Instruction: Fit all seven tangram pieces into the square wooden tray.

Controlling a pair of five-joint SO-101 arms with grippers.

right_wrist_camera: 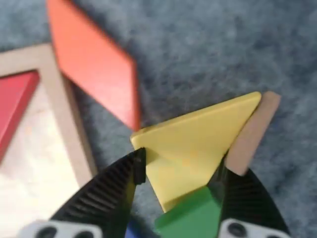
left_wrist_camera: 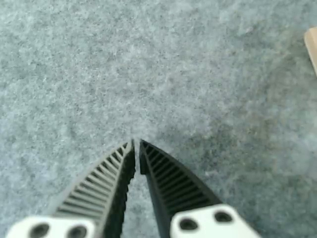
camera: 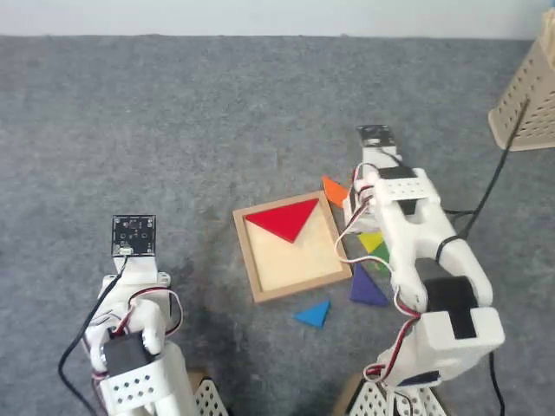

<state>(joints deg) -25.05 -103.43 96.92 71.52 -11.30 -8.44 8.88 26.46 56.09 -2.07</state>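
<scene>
While the right gripper clamps: yellow triangle, just off the wooden tray's right edge.
Left gripper: pinched closed on nothing, well apart from the tray.

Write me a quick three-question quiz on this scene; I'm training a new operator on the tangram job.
1. True or false: the red triangle lies inside the wooden tray.
2. What colour is the piece between the right gripper fingers? A orange, B yellow, C blue.
3. Fill in: the left gripper, over bare carpet, is ____ (open/shut).

Key: 1 true; 2 B, the yellow triangle; 3 shut.
</scene>
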